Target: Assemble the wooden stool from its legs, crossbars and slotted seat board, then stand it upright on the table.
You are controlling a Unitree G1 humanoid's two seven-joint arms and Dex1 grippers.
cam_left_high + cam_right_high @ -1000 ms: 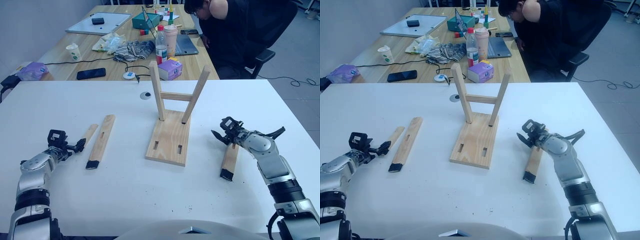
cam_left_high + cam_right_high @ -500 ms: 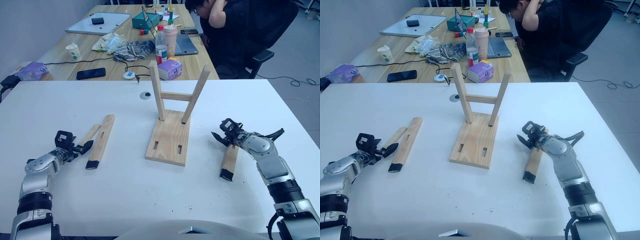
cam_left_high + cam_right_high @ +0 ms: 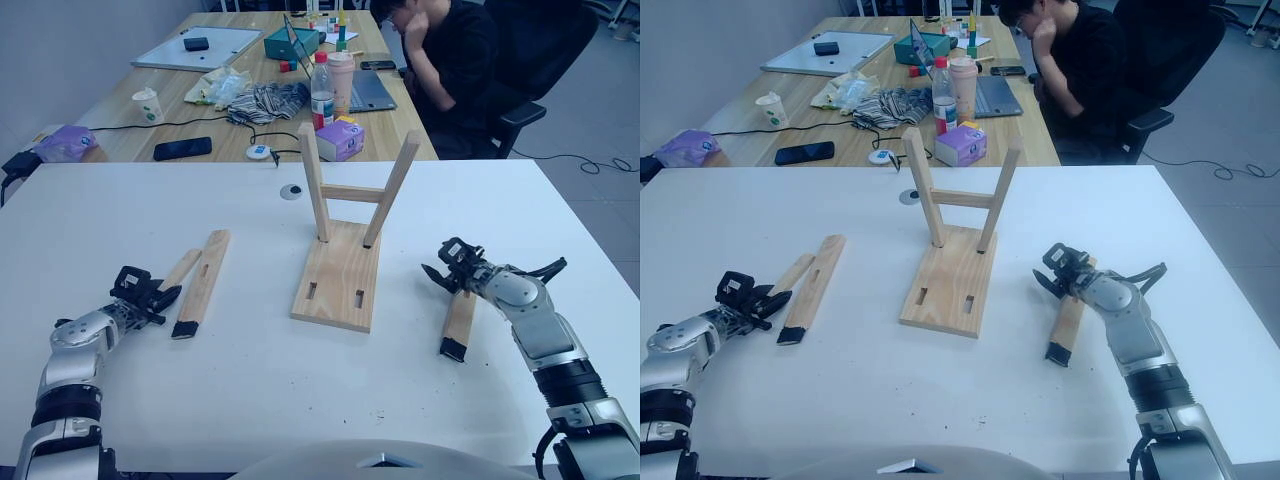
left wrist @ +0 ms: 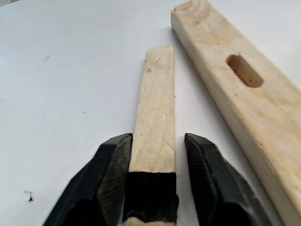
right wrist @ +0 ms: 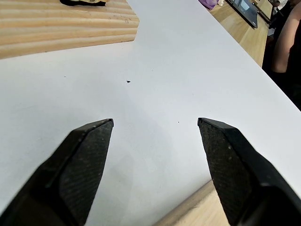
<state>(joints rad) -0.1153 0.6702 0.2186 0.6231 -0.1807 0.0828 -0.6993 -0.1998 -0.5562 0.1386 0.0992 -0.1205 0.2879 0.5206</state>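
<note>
**Stool parts, white table (image 3: 250,400)**

1. Seat board (image 3: 335,277): flat on the table at frame centre. Two slots are filled at its far end and two are empty at its near end.
2. Fitted legs (image 3: 314,185): a pair standing up out of the far slots, splaying apart toward the top.
3. Fitted crossbar (image 3: 352,193): joins the pair about halfway up.
4. Slotted leg (image 3: 203,280): loose, lying flat left of centre, with its black-capped end nearest the camera.
5. Loose crossbar (image 3: 180,268): thinner, lying just left of the slotted leg and at a slight angle to it, with a narrow gap between them.
6. Right leg (image 3: 460,320): loose, lying flat right of the seat board, with its black cap at the near end.
7. Left gripper (image 3: 165,295): lower left, low on the table. Its fingers (image 4: 115,160) are spread to either side of the loose crossbar's black-tipped near end, with a gap visible at one side.
8. Right gripper (image 3: 435,275): right of centre, over the far end of the right leg. Its fingers (image 5: 80,155) are spread wide with bare table between them.
</note>
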